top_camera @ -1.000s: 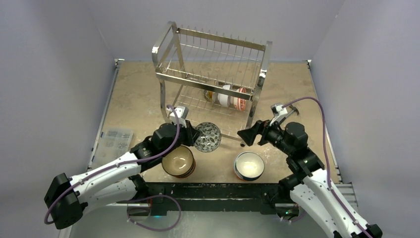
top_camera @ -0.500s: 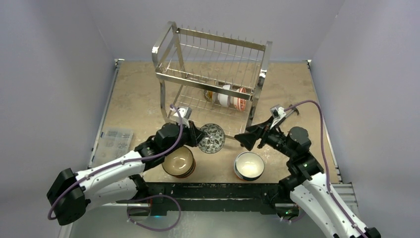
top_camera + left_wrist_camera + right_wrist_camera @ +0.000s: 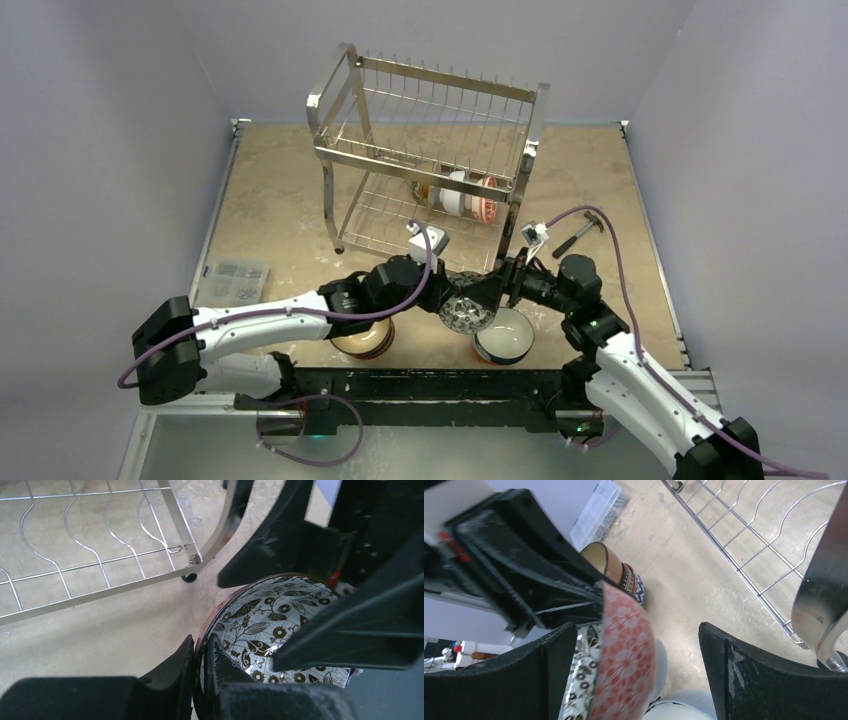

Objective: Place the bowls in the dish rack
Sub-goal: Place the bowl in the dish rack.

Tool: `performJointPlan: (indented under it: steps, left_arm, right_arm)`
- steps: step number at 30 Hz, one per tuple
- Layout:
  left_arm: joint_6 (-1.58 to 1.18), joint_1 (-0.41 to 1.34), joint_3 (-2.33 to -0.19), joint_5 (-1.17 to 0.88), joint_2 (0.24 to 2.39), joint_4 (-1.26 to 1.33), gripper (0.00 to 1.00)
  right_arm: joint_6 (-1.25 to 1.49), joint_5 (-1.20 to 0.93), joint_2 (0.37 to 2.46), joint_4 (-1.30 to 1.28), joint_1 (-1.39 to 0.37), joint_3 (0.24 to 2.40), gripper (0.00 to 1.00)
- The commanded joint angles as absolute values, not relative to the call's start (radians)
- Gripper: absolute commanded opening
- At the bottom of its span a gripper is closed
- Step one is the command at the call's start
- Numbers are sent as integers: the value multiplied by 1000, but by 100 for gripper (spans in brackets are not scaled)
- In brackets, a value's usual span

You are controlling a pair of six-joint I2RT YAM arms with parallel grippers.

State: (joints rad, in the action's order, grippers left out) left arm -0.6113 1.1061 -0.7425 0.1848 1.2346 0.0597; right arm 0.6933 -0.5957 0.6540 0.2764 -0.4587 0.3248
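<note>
Your left pincer (image 3: 200,647) is clenched on the rim of the patterned bowl (image 3: 463,313), which hangs on edge off the bench (image 3: 280,200), just in front of the near right leg of the dish rack (image 3: 527,150). Your right pincer (image 3: 636,630) is spread wide, its fingers straddling that bowl; I can't tell if they touch. Both arms reach in low and meet in front of the rack.

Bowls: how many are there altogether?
6. Three bowls stand on edge on the lower shelf of the rack. One patterned bowl is pinched by the left gripper. A brown bowl and a white bowl sit on the table. More may hide in the rack.
</note>
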Motion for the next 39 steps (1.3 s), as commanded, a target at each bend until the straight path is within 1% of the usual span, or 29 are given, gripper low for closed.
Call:
performJointPlan:
  steps: [1, 4, 6, 7, 8, 11, 12, 15, 17, 20, 21, 24, 26, 27, 28, 30, 31, 32, 37, 39]
  left_arm:
    - [-593, 1157, -838, 329, 1238, 80, 0]
    - [-588, 1166, -853, 336, 1246, 67, 0]
    - [-588, 1170, -867, 361, 1253, 36, 0]
    - [-588, 1173, -876, 379, 1256, 15, 0]
    - [-587, 1176, -886, 396, 1258, 4, 0]
    - [-583, 1185, -900, 445, 1254, -63, 0]
    - [-583, 1187, -900, 455, 1251, -69, 0]
    - [-585, 1189, -897, 468, 1242, -69, 0]
    - [-587, 1190, -896, 462, 1240, -61, 0]
    - [-586, 1190, -897, 461, 1239, -58, 0]
    - [-586, 1190, -897, 462, 1239, -59, 0]
    - [-588, 1191, -892, 466, 1232, -61, 0]
    - [-590, 1190, -885, 469, 1222, -63, 0]
    - [-593, 1191, -879, 474, 1217, -63, 1]
    - [-596, 1191, -873, 479, 1211, -64, 6]
    - [-603, 1191, -862, 494, 1197, -66, 20]
    - [-606, 1190, -857, 496, 1189, -66, 28]
    - [-609, 1191, -850, 501, 1180, -66, 39]
    - [-616, 1191, -812, 489, 1131, -41, 83]
    - [-619, 1189, -790, 476, 1113, -16, 95]
  right_arm:
    - [705, -610, 676, 340, -468, 312, 89]
    - [697, -611, 671, 340, -471, 317, 74]
    - [686, -600, 663, 321, -471, 327, 66]
    - [679, -595, 660, 310, -471, 334, 66]
    - [671, -591, 657, 299, -471, 341, 68]
    - [652, -582, 654, 270, -471, 362, 80]
    - [647, -580, 654, 264, -471, 366, 82]
    - [635, -582, 662, 254, -471, 370, 84]
    - [629, -583, 676, 252, -471, 372, 82]
    - [620, -590, 701, 253, -472, 379, 74]
    - [618, -592, 706, 252, -472, 381, 69]
    - [616, -585, 710, 250, -472, 386, 52]
    - [616, -575, 712, 242, -471, 393, 35]
    - [614, -574, 713, 240, -472, 395, 29]
    - [612, -575, 713, 238, -472, 398, 22]
    - [607, -571, 712, 230, -472, 404, 7]
    - [605, -567, 710, 225, -472, 407, 2]
    - [602, -562, 708, 220, -472, 410, 0]
    - [595, -544, 697, 205, -472, 415, 0]
    - [596, -541, 694, 201, -471, 414, 0]
